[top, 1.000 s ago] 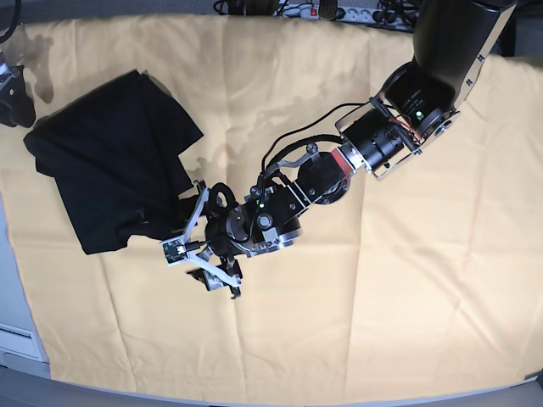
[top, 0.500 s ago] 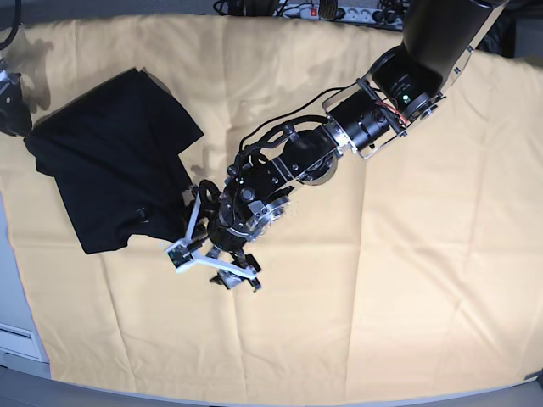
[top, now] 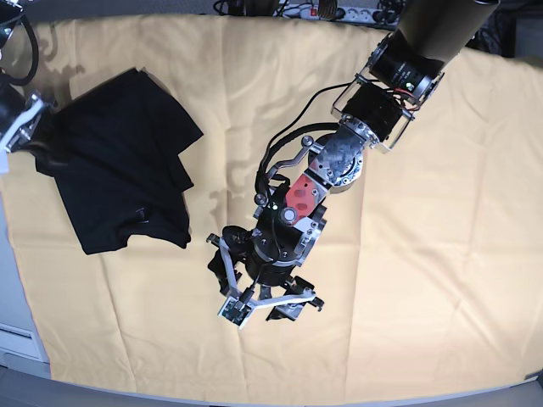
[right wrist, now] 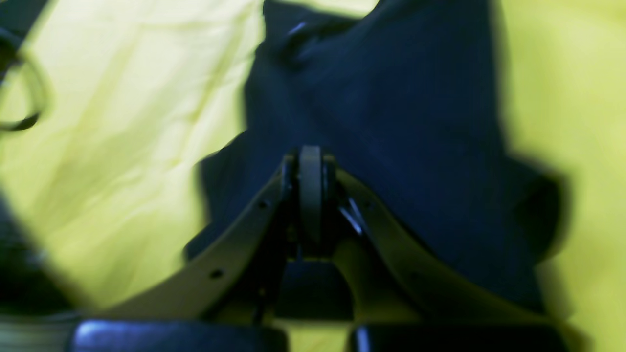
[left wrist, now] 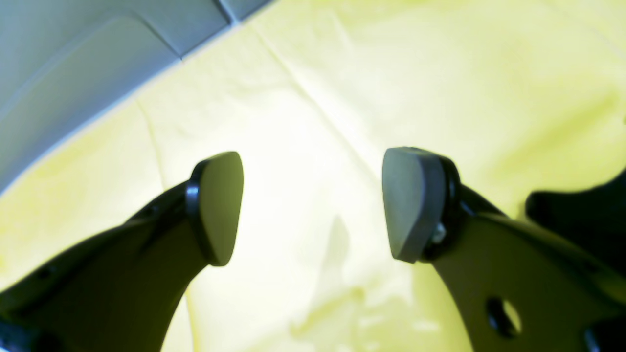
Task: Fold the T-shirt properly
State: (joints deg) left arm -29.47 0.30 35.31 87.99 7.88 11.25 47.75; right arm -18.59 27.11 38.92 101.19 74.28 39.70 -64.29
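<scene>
The black T-shirt (top: pixel 119 161) lies crumpled and partly folded on the left of the yellow cloth (top: pixel 407 280). My left gripper (top: pixel 267 305) is open and empty over bare yellow cloth, below and to the right of the shirt; the left wrist view shows its fingers (left wrist: pixel 217 205) wide apart around the gripper's middle (left wrist: pixel 313 205). My right gripper (top: pixel 25 123) is at the shirt's left edge. In the right wrist view it (right wrist: pixel 310 166) is shut, tips over the black fabric (right wrist: pixel 415 122). I cannot tell if fabric is pinched.
The yellow cloth covers the whole table. The table's front edge (top: pixel 254 398) runs along the bottom of the base view, and grey floor (left wrist: pixel 73 58) shows beyond it in the left wrist view. Cables and a power strip (top: pixel 331 10) lie past the back edge.
My left arm has swung away from the shirt's lower right corner, down and to the right onto bare cloth, gripper open. My right gripper has moved in over the shirt's left edge.
</scene>
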